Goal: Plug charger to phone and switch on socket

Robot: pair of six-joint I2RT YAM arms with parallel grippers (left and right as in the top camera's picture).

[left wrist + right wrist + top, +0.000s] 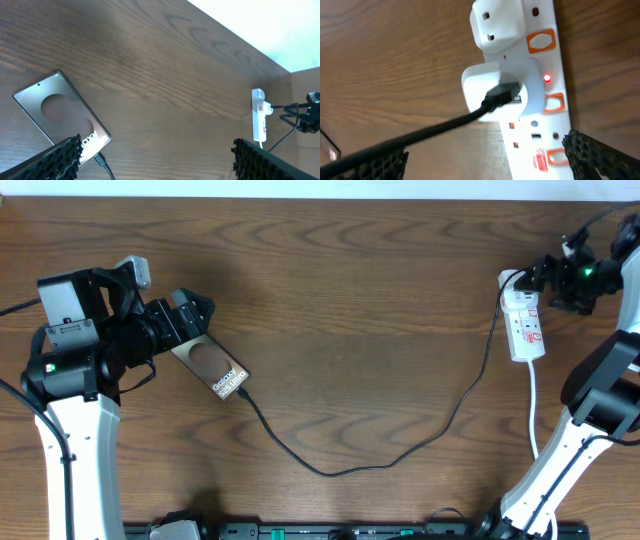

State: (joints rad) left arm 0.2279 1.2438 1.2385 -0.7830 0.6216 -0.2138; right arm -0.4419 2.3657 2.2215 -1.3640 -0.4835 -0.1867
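Observation:
The phone [213, 368] lies flat on the wooden table by my left arm, its white lettering facing up. The charger [350, 468] is a thin black cable whose plug tip [101, 160] sits in the phone's [60, 112] end. It curves across the table to the white socket [525, 325] at the far right. There the charger [420, 132] ends in a white adapter [495, 90] in the socket [540, 145], with a small red light [547, 78] glowing beside it. My left gripper [190, 315] hangs open over the phone's far end. My right gripper [545, 280] is open just above the socket's far end.
The socket's white cord [533, 410] runs toward the front right, past my right arm's base. A black rail [350, 532] with thicker cables lines the front edge. Orange-rimmed switches [541, 41] mark the socket's outlets. A pale wall [280, 25] bounds the far table edge.

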